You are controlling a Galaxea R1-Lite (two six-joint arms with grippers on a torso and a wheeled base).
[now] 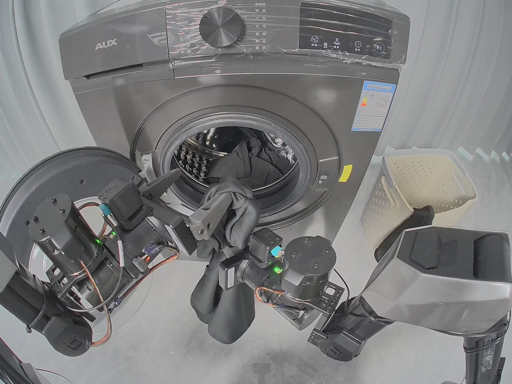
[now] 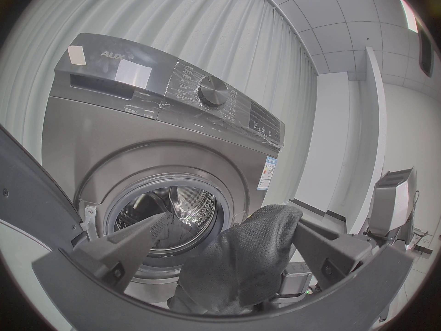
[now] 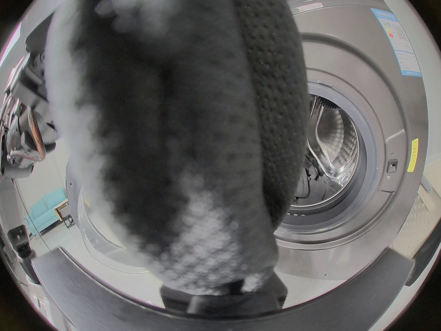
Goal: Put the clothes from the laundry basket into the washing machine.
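Lifting higher before pushing in seems key: black garment point(image 1: 241, 215) hangs off the wide-open left gripper point(image 1: 204, 185) just outside the lower door rim of the washing machine point(image 1: 320, 134), right gripper point(image 1: 223, 260) smothered in cloth, closed on it.

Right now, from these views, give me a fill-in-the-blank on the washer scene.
1. The washing machine's door is swung open to the robot's ___.
2. The dark garment drapes over one finger of the left gripper, whose fingers are ___.
3. The laundry basket stands on the robot's ___ of the machine.
4. More dark clothes lie inside the machine's ___.
Missing: left; open; right; drum.
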